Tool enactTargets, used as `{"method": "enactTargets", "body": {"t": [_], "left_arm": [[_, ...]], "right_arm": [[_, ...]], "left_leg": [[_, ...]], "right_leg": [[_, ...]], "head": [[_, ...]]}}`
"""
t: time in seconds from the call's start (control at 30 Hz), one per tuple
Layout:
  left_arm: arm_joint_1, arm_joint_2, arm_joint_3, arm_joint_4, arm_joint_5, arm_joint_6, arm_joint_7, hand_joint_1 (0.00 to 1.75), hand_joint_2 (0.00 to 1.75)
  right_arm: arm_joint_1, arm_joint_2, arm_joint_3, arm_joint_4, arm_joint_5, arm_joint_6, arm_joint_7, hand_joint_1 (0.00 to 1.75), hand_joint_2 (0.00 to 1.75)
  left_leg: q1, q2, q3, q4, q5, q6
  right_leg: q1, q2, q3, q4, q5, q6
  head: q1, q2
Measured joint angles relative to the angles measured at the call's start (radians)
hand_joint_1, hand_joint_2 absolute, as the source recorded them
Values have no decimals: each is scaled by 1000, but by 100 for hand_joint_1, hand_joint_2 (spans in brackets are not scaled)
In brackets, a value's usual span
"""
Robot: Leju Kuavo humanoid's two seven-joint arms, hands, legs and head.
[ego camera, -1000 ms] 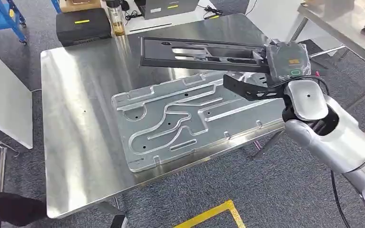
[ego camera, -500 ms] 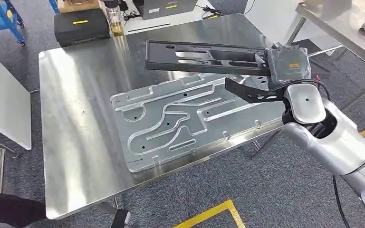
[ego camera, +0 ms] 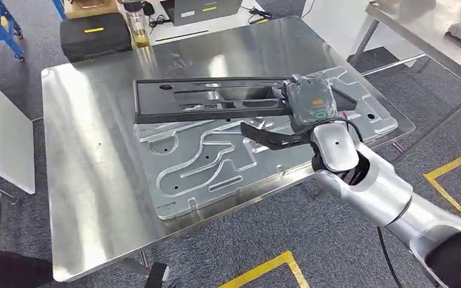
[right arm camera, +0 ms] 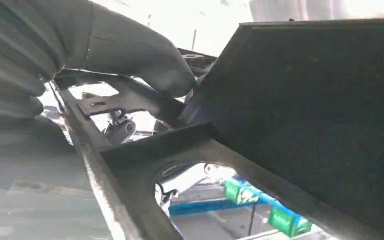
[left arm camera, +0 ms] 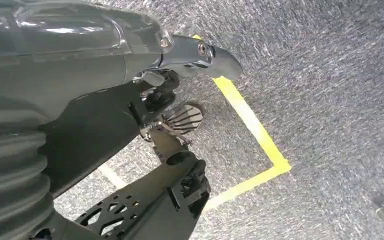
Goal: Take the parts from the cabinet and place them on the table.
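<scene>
My right hand [ego camera: 309,102] grips one end of a long black slotted part [ego camera: 216,99] and holds it roughly level just above the steel table [ego camera: 90,150]. The part hangs over the far edge of a large silver machined plate [ego camera: 216,162] that lies flat on the table. In the right wrist view my thumb [right arm camera: 145,55] presses on the black part [right arm camera: 320,100], which hides the other fingers. My left hand [left arm camera: 200,50] hangs beside my body over the carpet, thumb out, holding nothing.
A black case [ego camera: 93,33] and a bottle of yellow liquid [ego camera: 137,27] stand at the table's far edge. A second metal table [ego camera: 432,36] is at the right, a white panel [ego camera: 0,132] at the left. Yellow tape [ego camera: 264,270] marks the floor.
My right hand has carried the black part leftward and lower, so it now overlaps the silver plate's far edge. The head view has also shifted a little.
</scene>
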State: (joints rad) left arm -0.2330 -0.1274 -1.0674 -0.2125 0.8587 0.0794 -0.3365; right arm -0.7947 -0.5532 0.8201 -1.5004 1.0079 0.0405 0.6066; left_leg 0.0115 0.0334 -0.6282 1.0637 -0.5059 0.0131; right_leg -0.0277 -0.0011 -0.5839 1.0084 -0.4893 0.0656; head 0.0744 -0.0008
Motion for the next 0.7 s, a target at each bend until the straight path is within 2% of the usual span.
{"method": "enactTargets", "body": {"t": [0.37,0.7], "left_arm": [[0,-3,-2,-2,-39,-17,14,0,175],[1,-3,-8,-2,-43,-17,21,0,175]], "right_arm": [[31,164,78,171,8,-100,-58,175,175],[30,238,113,269,8,-111,-62,175,175]], "left_leg": [[0,-2,1,-1,0,0],[0,-14,1,-1,0,0]], "right_leg": [[0,0,0,1,0,0],[0,-4,1,1,-1,-1]], "head": [[-1,0],[-1,0]]}}
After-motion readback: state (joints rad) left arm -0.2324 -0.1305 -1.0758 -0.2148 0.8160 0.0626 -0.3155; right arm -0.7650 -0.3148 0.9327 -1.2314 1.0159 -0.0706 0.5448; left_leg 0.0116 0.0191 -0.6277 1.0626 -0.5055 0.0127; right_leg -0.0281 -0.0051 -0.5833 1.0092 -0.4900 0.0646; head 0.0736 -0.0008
